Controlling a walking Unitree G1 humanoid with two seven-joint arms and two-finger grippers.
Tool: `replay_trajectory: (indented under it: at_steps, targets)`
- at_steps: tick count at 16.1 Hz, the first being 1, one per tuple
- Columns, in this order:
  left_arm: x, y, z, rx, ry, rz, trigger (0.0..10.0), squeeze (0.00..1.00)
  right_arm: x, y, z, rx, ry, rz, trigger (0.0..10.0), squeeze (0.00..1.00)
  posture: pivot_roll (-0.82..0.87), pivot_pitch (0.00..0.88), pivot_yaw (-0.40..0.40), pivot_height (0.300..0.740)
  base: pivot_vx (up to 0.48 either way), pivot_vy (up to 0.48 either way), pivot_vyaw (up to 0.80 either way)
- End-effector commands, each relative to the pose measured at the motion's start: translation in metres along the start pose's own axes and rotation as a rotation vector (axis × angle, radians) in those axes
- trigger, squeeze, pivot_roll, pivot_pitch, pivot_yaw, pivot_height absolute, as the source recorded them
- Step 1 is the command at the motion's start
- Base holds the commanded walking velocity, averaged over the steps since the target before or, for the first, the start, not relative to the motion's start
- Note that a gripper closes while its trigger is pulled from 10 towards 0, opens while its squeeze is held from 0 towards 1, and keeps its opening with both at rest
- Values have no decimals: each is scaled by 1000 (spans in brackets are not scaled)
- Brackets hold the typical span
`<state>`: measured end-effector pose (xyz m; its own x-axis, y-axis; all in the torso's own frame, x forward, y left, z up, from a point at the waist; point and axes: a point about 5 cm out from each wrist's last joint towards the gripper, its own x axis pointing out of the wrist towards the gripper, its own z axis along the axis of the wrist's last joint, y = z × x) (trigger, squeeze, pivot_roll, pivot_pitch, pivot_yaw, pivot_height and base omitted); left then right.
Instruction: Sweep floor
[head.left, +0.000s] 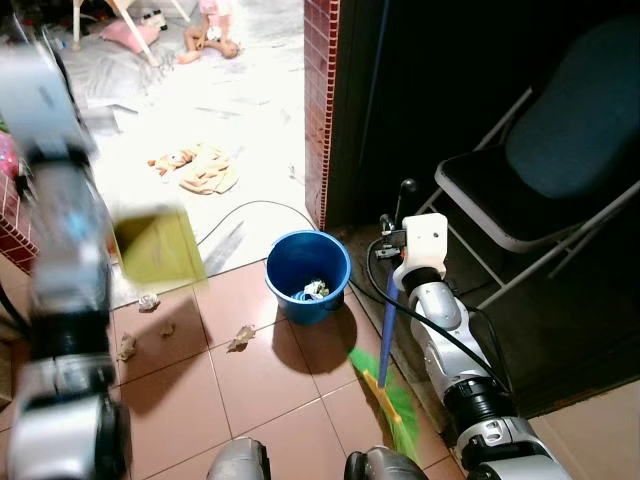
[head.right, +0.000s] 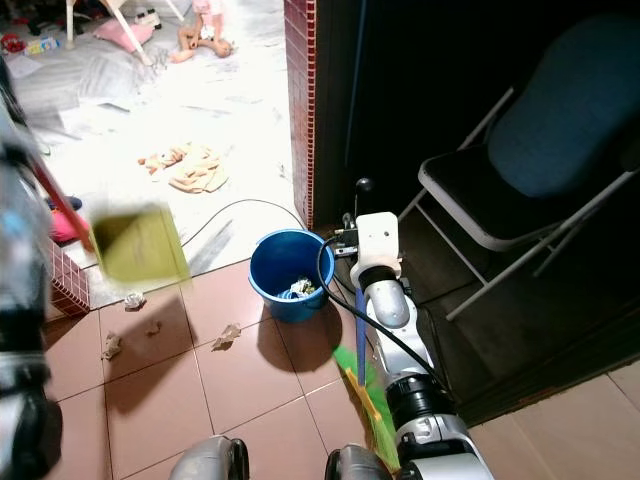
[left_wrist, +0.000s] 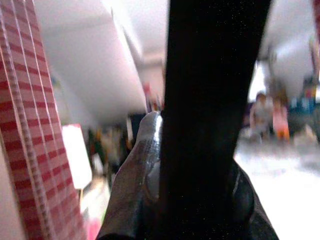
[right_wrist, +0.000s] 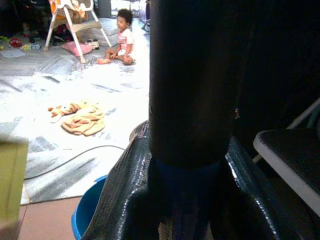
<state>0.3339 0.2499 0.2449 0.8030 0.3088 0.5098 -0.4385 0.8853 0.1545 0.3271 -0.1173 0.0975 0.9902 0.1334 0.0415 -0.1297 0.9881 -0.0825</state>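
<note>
no readable text, labels or signs anywhere

Lived-in home, tiled floor (head.left: 260, 390), folding chair (head.left: 540, 190), child sitting on floor (right_wrist: 122, 42)

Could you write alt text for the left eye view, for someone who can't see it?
A robot's right gripper holds a blue-handled broom with green bristles upright on a tiled floor, while its blurred left arm lifts a yellow dustpan. A blue bucket stands between them, crumpled paper scraps lie nearby, and a folding chair stands to the right.
</note>
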Motion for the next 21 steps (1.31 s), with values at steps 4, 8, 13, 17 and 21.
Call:
replay_trajectory:
  at_steps: [4, 8, 13, 17, 21]
  targets:
    - [-39, -16, -33, -62, 143, -79, 10000, 0, -1, 11, 2, -31, -6, 40, 10000, 0, -15, 86, -1, 740, 0, 0, 0]
    - [-68, -32, -51, -161, 252, -110, 10000, 0, -3, 11, 4, 37, -15, 69, 10000, 0, -17, 90, 0, 740, 0, 0, 0]
    - [-86, -55, -48, -217, 290, -172, 10000, 0, -3, 15, 7, 37, -37, 92, 10000, 0, -15, 84, 2, 740, 0, 0, 800]
    - [-83, -66, -42, -271, 306, -197, 10000, 0, -2, 12, 7, 77, -35, 71, 10000, 0, -17, 82, 8, 740, 0, 88, 400]
    - [-81, -69, -39, -290, 311, -202, 10000, 0, -2, 13, 7, 83, -37, 70, 10000, 0, -17, 86, 12, 740, 0, 480, 0]
